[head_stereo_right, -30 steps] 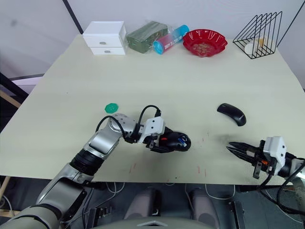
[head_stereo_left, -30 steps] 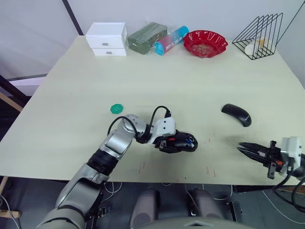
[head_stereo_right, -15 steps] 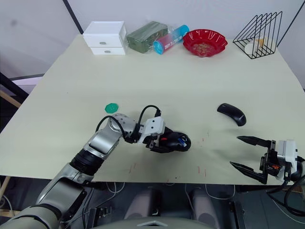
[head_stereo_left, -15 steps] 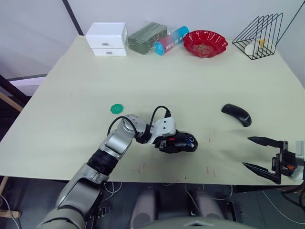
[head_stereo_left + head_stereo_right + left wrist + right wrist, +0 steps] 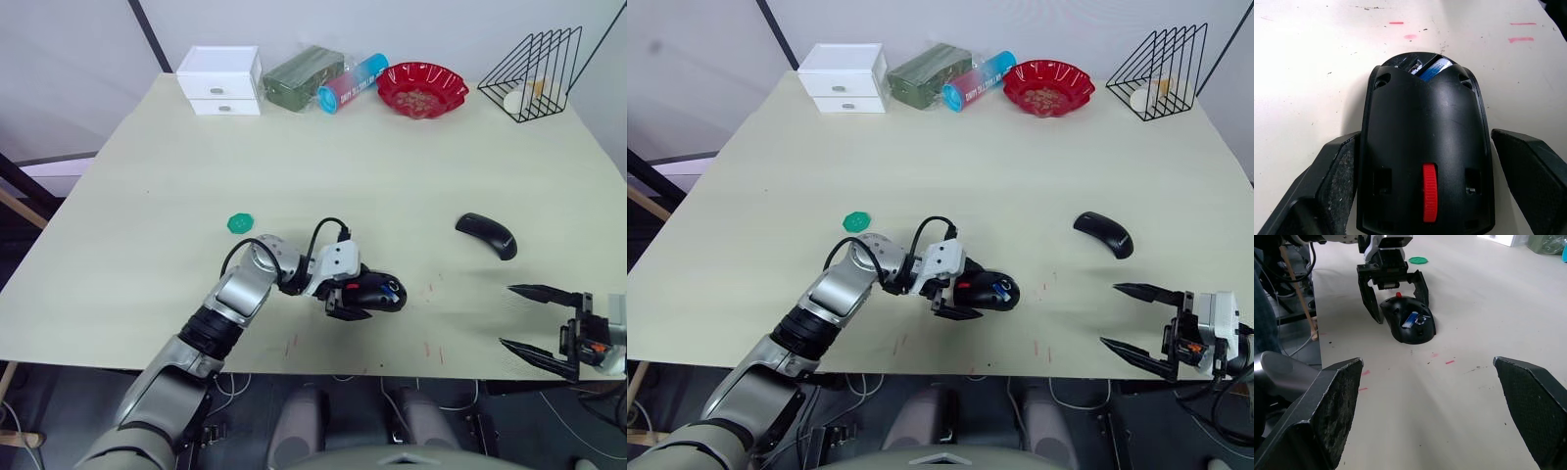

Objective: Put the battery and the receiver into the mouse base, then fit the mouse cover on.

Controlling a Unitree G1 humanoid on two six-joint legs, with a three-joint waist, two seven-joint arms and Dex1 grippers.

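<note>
The mouse base (image 5: 374,293) lies on the table near the front edge, black with a red wheel (image 5: 1429,198). The battery's blue end (image 5: 1433,69) shows inside its open far part. My left gripper (image 5: 358,296) is open, with one finger on each side of the base. There is a clear gap at one finger (image 5: 1528,176), while the other finger (image 5: 1334,178) stands close against the base's side. The mouse cover (image 5: 486,235) lies alone to the right. At the front right edge, my right gripper (image 5: 507,315) is open with nothing between its fingers. The receiver is hidden.
A green disc (image 5: 240,223) lies left of my left arm. Along the far edge stand a white drawer box (image 5: 220,80), a green packet (image 5: 302,76), a blue and pink tube (image 5: 351,82), a red bowl (image 5: 421,88) and a wire rack (image 5: 534,73).
My left gripper's fingers have spread wider around the mouse base. My right gripper has gone from shut to open and drawn back toward the table's right front edge.
</note>
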